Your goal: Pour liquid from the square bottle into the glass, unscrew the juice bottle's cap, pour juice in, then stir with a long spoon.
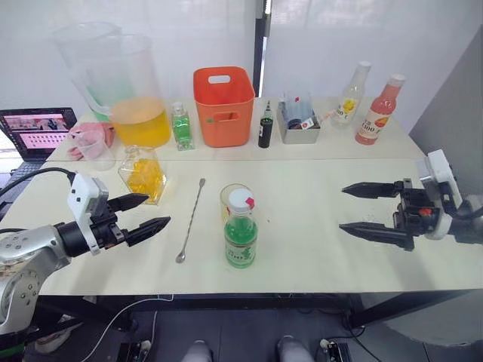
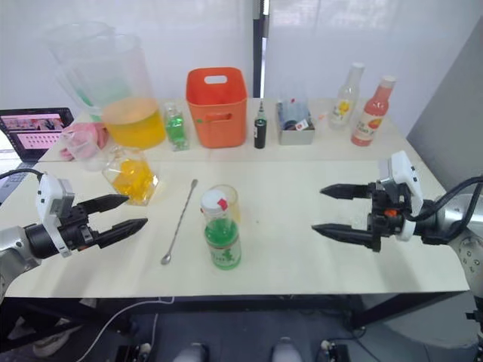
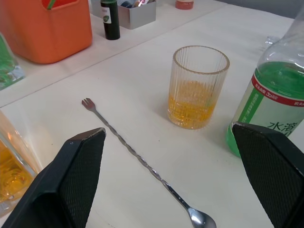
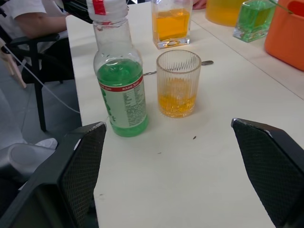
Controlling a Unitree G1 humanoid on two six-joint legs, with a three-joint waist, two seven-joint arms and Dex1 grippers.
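Nearest the head camera, at the lower centre of its frame, stands one juice bottle [image 1: 241, 235], upright on the table [image 1: 317, 249], green liquid filling its lower part and its white cap [image 1: 241, 200] still screwed on. One glass [image 1: 232, 197] stands just behind it, partly hidden in the head views. One long spoon [image 1: 191, 220] lies flat to the left of the pair, bowl toward the near edge.

Two grippers hover above the table, one at each side of the frame. Left gripper [image 1: 142, 213], at lower left, has its two black fingers spread apart and holds nothing. Right gripper [image 1: 365, 208], at centre right, likewise has its fingers wide apart and empty.

Along the upper part of the frame sit an orange bin [image 1: 223, 105], two big pitchers [image 1: 128, 83], a square bottle [image 1: 143, 175] of green liquid, and a pink bottle [image 1: 381, 110].

Both wrist views show what the head views hide: the glass is ribbed and holds a shallow layer of orange liquid. From the left wrist, the spoon's far end is a small fork. From the right wrist, a person's arm [image 4: 35, 19] shows at the upper left, beyond the table.
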